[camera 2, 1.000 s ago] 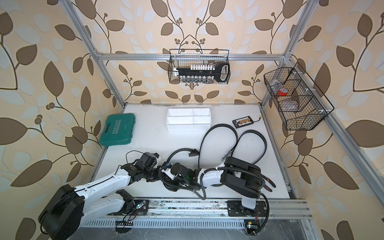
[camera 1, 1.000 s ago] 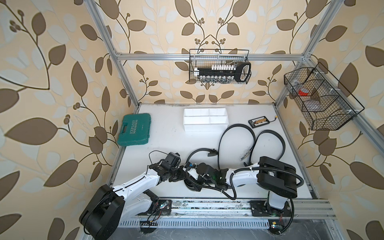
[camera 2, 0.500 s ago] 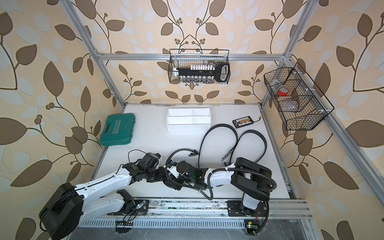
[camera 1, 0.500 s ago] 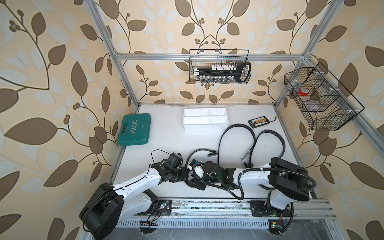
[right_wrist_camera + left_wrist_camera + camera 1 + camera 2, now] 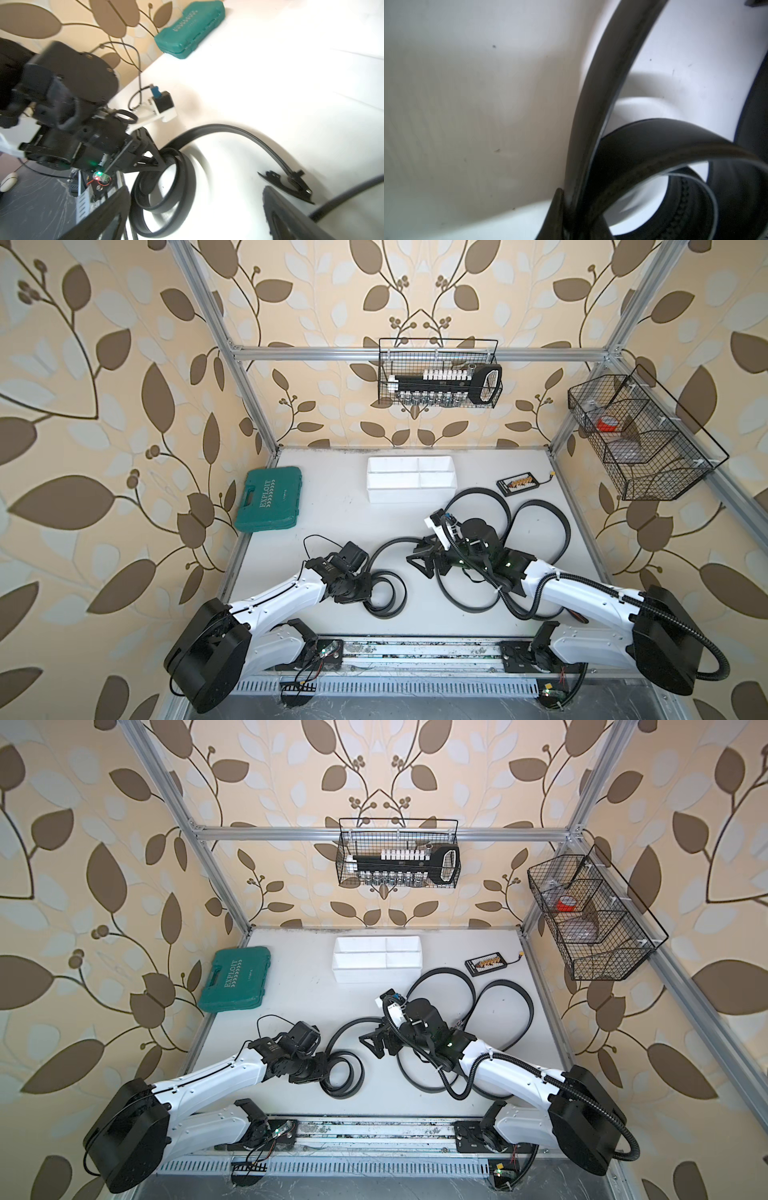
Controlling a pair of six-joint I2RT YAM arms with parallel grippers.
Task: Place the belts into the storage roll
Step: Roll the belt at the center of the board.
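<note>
- Setting: a cell papered with a brown leaf pattern, framed in aluminium bars, with a flat white bench point(image 5: 332, 497) as the work surface.
- White rectangular plastic tray point(image 5: 411, 494), divided into compartments: at the middle of the bench's far edge. No belt is in it.
- Partly coiled black belt point(image 5: 386, 593): near the bench's front edge, left of centre. It is wound into a few loose turns standing on edge. Its free length arcs towards the bench's middle and ends in a dark buckle point(image 5: 291, 180) lying flat.
- Left gripper point(image 5: 371, 596): low at the coil, fingers pinched on the coil's wall, as the right wrist view shows point(image 5: 163, 161).
- Right gripper point(image 5: 419, 566): at the bench's middle, just beyond the buckle end. Its jaws are spread wide and hold nothing.
- Loose black belt point(image 5: 478, 490): in an open loop just in front of the tray's right end, behind the right arm.
- Second loose black belt point(image 5: 559, 514): looped towards the bench's right edge. Further black loops run under the right arm, and which belt they belong to cannot be told.
- Green plastic tool case point(image 5: 269, 498): closed, at the bench's left edge, well apart from the tray.
- Small black connector board point(image 5: 519, 482): near the far right corner, beside the loose loops.
- Black wire basket point(image 5: 438, 373): on the back wall, holding a socket rail.
- Second black wire basket point(image 5: 640, 435): on the right wall.
</note>
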